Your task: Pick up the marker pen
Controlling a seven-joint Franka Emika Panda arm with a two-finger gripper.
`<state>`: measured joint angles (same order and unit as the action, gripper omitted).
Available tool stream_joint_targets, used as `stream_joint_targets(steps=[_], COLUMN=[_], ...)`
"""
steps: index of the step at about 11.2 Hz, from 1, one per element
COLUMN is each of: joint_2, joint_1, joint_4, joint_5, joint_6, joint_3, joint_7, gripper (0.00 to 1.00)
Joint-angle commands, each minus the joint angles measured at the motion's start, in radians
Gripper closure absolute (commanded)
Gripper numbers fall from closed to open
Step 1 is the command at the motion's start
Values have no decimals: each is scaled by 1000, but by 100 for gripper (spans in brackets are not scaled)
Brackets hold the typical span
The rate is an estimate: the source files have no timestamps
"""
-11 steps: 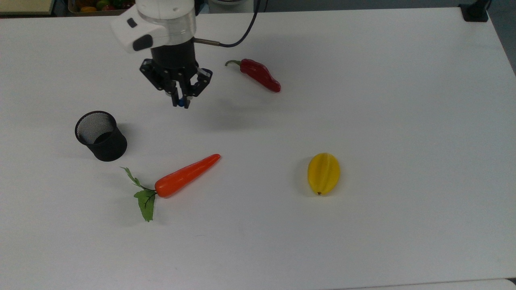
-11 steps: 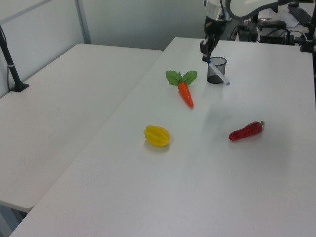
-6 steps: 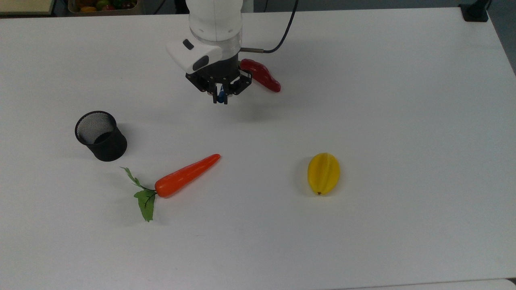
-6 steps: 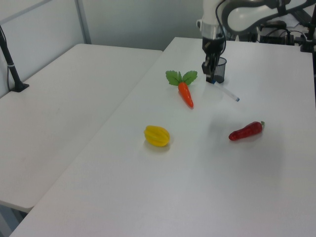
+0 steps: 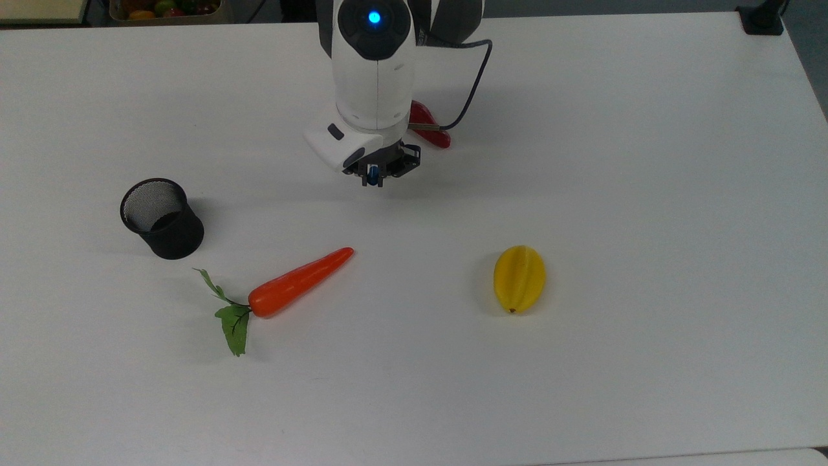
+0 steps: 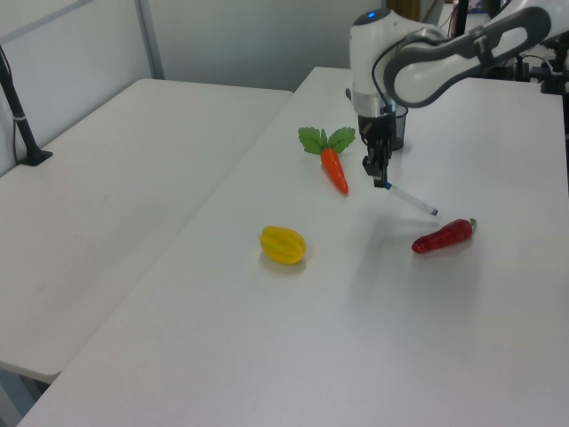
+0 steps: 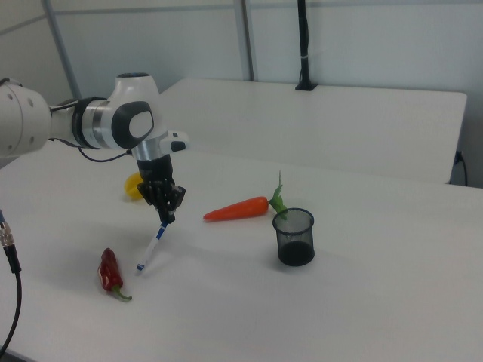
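The pen (image 7: 154,246) is held at its capped upper end by the gripper (image 7: 166,217), whose fingers are closed on it; the white barrel hangs slanting down from them toward the red chilli (image 7: 110,274), its small blue end low over the table (image 7: 362,302), though contact cannot be told. Judging by this, the taking step looks done or nearly so. The next move calls for opening the grip to release the pen onto the table beside the chilli.

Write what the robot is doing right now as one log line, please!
gripper: shut on slim white marker pen with blue cap | pen: held tilted over white table | black mesh cup: upright, apart from pen
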<state>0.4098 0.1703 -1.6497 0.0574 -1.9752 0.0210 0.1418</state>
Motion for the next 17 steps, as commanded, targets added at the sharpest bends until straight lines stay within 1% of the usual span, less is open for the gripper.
stream_joint_targets(steps=[1,2,3,4,5,6,8,9,13,16,17], joint_2=[12,17,15,12,7,0,-57,-89,-258,-339,-386], joint_1=[20,20,18,18,18,17,20,21,11,-3,-23], joint_4=[5,5,7,14,24,25,22,24,16,-16,-48], joint_5=[10,13,16,18,38,51,65,68,70,70,67], joint_6=[-19,-19,-17,-17,-10,-8,25,89,255,282,280], joint_3=[13,13,13,13,13,13,13,14,13,14,13], joint_7=[9,10,10,10,10,10,10,10,-2,-24,-78], gripper=[80,73,45,30,0,0,0,0,0,0,0])
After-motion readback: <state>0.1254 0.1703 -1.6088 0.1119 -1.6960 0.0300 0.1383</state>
